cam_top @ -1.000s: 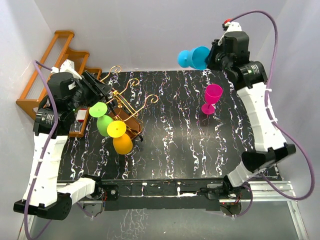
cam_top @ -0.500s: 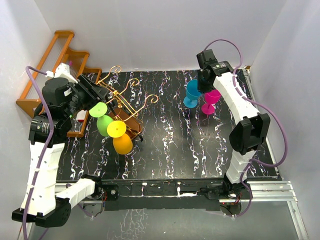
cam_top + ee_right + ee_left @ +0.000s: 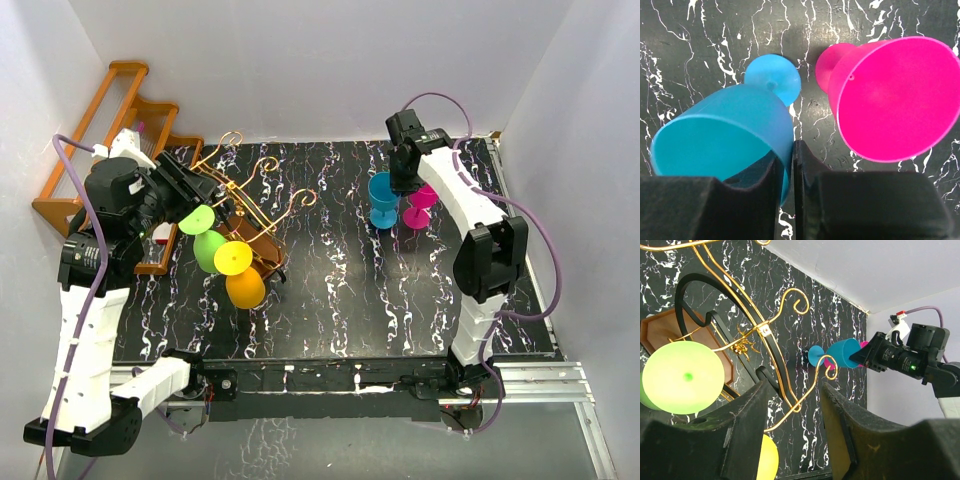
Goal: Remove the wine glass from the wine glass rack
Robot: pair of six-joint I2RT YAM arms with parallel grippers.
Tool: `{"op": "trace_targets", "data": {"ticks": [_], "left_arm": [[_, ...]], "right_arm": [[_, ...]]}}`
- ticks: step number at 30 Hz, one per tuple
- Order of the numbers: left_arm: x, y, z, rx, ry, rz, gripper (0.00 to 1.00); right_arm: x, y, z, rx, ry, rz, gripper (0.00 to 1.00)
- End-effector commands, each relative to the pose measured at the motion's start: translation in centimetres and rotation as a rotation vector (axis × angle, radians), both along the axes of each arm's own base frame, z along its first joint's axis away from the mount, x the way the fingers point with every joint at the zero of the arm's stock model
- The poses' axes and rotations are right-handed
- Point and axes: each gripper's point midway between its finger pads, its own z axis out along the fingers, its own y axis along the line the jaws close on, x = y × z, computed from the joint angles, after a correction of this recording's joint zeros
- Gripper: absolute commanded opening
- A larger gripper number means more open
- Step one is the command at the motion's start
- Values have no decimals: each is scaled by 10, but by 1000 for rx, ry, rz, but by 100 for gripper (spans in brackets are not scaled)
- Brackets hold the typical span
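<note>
Right hand [image 3: 786, 162] pinches the blue wine glass [image 3: 382, 195] by the rim, its foot seemingly on the table [image 3: 340, 290], well apart from the wine glass rack [image 3: 764, 330]; only letting go remains. Left hand [image 3: 792, 410] gapes, empty.

The tabletop [image 3: 340, 280] is a smooth black slab with white marble-like veining and a faint sheen. On its left, the wine glass rack [image 3: 765, 331] is thin gold-copper metal wire, polished and bright. Its angular brown wooden base [image 3: 657, 327] looks lacquered and glossy.

At far right, the blue plastic wine glass [image 3: 725, 130] and the pink plastic wine glass [image 3: 890, 95] are smooth and satin. So are the lime-green plastic glass [image 3: 682, 377], the yellow plastic glass [image 3: 232, 257] and the orange plastic glass [image 3: 245, 288].

The stepped orange-brown shelf [image 3: 110, 105] at far left is varnished wood. The left gripper [image 3: 794, 390] and the right gripper [image 3: 792, 155] have matt black, finely grained fingers. The white arm shells [image 3: 85, 330] are glossy plastic.
</note>
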Motion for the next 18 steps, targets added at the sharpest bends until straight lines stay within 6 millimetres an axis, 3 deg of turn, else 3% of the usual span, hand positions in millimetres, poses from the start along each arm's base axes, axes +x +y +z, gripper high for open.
{"op": "trace_targets", "data": {"ticks": [1,4,6,9,12,14,16,18], "left_arm": [[-7,1,4,4,-21,-7,44],[-8,1,4,4,-21,-6,44],[-8,2,3,6,-18,-4,44],[-7,2,0,7,-14,-3,44],[-6,3,-3,12,-8,5,44],[-5,4,-5,18,-8,11,44],[-4,6,-8,24,-6,18,44],[-3,6,-10,24,-8,20,44]], "right_arm": [[18,7,7,30,-68,5,18],[19,9,15,42,-85,4,26],[20,11,31,63,-122,7,33],[17,18,64,113,-178,39,42],[4,34,109,204,-243,120,57],[-11,51,142,287,-290,188,58],[-45,76,188,432,-359,282,57],[-82,109,211,607,-354,384,55]]}}
